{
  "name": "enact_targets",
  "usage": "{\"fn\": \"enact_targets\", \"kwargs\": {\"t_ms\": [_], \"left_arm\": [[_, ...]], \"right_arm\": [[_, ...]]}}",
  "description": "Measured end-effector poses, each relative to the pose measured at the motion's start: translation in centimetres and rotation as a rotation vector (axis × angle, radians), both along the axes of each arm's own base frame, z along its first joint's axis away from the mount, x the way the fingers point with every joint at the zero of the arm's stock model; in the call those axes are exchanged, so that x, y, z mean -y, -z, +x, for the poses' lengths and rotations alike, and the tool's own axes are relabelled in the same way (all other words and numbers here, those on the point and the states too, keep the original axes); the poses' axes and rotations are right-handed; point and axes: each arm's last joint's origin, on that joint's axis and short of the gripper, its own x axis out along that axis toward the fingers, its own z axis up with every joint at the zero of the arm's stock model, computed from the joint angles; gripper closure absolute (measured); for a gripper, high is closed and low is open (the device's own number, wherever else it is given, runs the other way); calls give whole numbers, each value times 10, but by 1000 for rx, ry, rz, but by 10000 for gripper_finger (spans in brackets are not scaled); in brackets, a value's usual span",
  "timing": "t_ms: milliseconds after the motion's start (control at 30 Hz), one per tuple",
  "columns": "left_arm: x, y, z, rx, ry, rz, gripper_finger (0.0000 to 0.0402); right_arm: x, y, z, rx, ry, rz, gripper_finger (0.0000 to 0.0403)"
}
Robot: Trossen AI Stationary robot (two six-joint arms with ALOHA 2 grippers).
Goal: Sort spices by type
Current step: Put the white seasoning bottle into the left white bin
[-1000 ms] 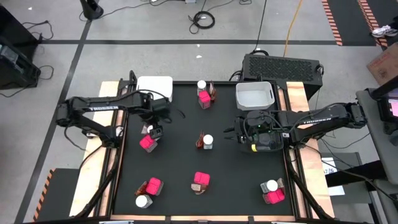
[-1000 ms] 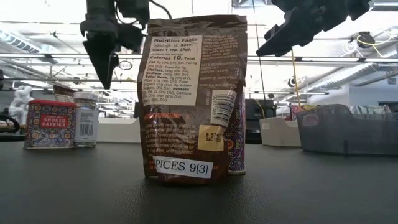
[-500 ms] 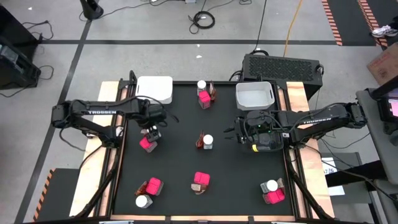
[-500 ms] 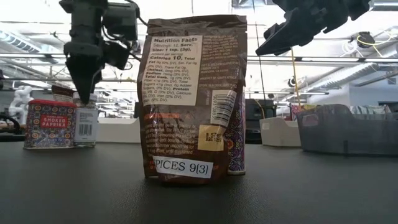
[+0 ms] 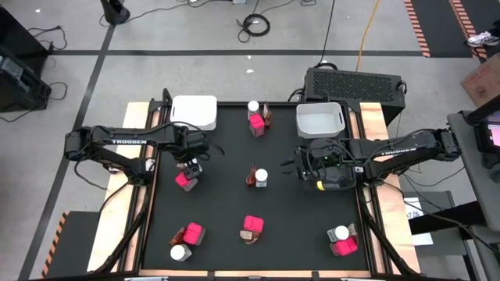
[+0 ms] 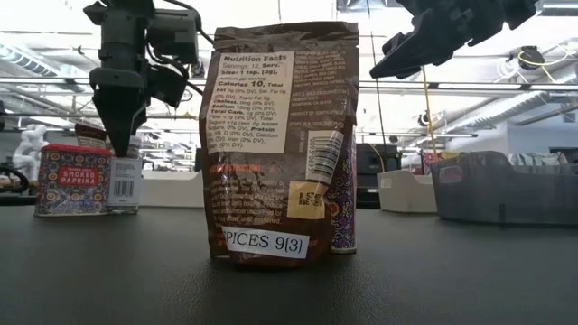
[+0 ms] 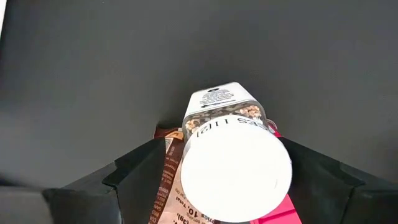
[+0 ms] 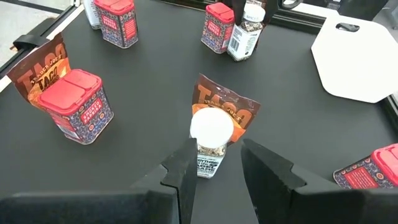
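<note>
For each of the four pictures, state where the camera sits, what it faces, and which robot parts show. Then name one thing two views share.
High: overhead, facing down; both arms, left gripper, right gripper.
Low: table height, facing a brown sachet; both arms overhead.
Left wrist: above a white-capped jar; own open fingers.
Right wrist: facing the centre jar; own fingers.
Shared: the centre jar, also overhead.

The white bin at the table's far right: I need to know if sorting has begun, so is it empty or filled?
Empty. From above, the white bin shows only its bare pale floor; no spices lie inside.
</note>
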Motion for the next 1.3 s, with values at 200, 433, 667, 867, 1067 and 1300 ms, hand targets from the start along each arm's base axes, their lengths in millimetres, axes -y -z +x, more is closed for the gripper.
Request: {"fn": "enact_targets", "kwargs": {"t_ms": [200, 433, 667, 867, 1067, 1300], "left_arm": [[0, 0, 0, 0, 0, -1, 171], [0, -2, 1, 3, 14, -1, 197], [-7, -29, 12, 94, 31, 41, 197], [-29, -67, 18, 200, -63, 158, 197], [-61, -105, 13, 299, -170, 244, 197], [-109, -138, -10, 384, -430, 312, 197]], "right_arm": [[0, 0, 0, 2, -3, -5, 283], [0, 0, 0, 2, -3, -5, 283], [0, 0, 0, 2, 0, -1, 283], [0, 0, 0, 2, 0, 0, 283], [0, 0, 0, 1, -1, -3, 283], [0, 0, 0, 0, -3, -6, 283]]}}
